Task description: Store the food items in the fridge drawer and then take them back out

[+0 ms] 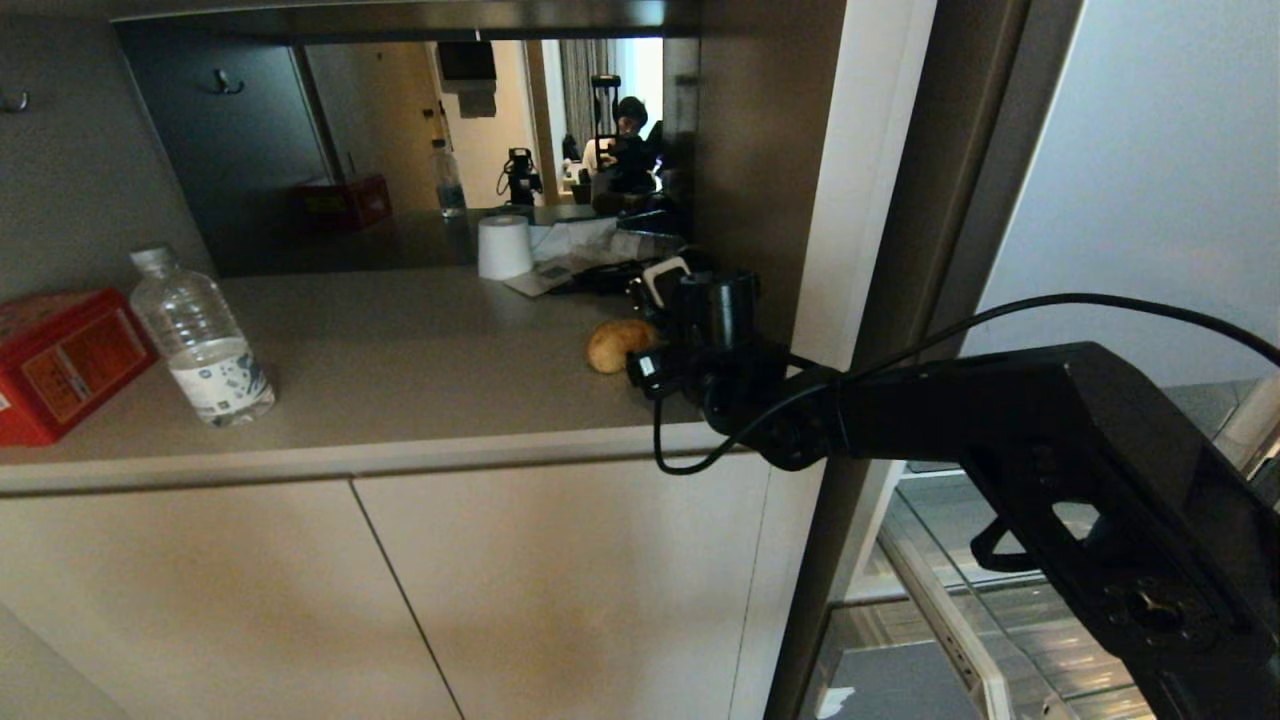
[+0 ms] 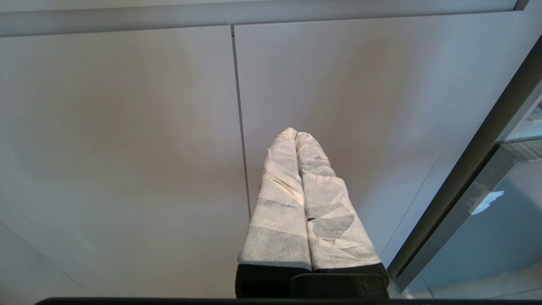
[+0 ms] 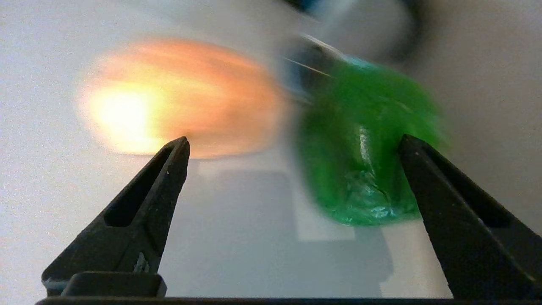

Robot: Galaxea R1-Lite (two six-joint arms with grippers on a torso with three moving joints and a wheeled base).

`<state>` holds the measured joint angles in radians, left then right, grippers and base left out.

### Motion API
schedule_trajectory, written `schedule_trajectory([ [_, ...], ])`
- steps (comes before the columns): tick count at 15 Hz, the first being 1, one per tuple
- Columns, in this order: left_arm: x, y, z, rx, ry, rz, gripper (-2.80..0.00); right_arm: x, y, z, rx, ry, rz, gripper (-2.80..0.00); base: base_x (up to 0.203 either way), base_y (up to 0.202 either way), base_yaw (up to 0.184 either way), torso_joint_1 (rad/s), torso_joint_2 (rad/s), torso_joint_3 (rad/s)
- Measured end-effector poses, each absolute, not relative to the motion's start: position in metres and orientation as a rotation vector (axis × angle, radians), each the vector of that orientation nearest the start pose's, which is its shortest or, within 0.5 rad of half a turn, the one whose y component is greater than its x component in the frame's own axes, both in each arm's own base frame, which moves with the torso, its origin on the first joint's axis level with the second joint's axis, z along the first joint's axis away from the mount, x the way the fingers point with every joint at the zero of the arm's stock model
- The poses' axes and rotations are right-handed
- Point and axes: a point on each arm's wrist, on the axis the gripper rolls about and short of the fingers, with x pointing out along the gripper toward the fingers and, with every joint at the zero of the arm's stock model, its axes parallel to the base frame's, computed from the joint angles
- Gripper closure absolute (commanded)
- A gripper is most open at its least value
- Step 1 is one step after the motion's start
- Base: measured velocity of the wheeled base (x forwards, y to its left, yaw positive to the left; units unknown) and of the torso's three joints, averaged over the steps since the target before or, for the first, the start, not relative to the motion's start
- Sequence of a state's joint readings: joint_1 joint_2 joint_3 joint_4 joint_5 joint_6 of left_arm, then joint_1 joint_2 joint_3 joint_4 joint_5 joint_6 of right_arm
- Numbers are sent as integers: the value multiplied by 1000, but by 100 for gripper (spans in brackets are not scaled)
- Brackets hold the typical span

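Hovering w/ fingers apart, right pincer (image 3: 292, 144) faces potato (image 3: 178, 95) & green pepper (image 3: 364, 144); no labels legible.

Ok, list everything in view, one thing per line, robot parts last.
potato: one, tan-yellow, on the counter near its right end, beside the pepper
pepper: one, green, on the counter next to the potato
water bottle: one, clear, upright on the counter's left part
red box: one, red, at the counter's left edge
paper roll: one, white, at the back of the counter
cabinet doors: two, beige, under the counter
fridge drawer: one, clear, lower right
right gripper: black, open, facing the potato and pepper
left gripper: white-wrapped, shut, in front of the cabinet doors
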<state>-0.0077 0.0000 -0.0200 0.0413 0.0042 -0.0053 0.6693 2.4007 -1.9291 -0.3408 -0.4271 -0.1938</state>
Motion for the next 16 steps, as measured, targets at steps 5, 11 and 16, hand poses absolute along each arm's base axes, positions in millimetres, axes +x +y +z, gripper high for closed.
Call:
schedule_trajectory([
  [5, -24, 0, 77, -5, 21, -3, 0, 367, 325, 216, -124, 110, 350, -280, 0, 0, 0, 0, 0, 0],
  [11, -24, 0, 77, -5, 21, -3, 0, 397, 306, 204, -211, 37, 161, -280, 0, 0, 0, 0, 0, 0],
  [16, -24, 0, 77, -5, 21, -3, 0, 416, 304, 181, -181, -8, 101, -280, 0, 0, 0, 0, 0, 0],
])
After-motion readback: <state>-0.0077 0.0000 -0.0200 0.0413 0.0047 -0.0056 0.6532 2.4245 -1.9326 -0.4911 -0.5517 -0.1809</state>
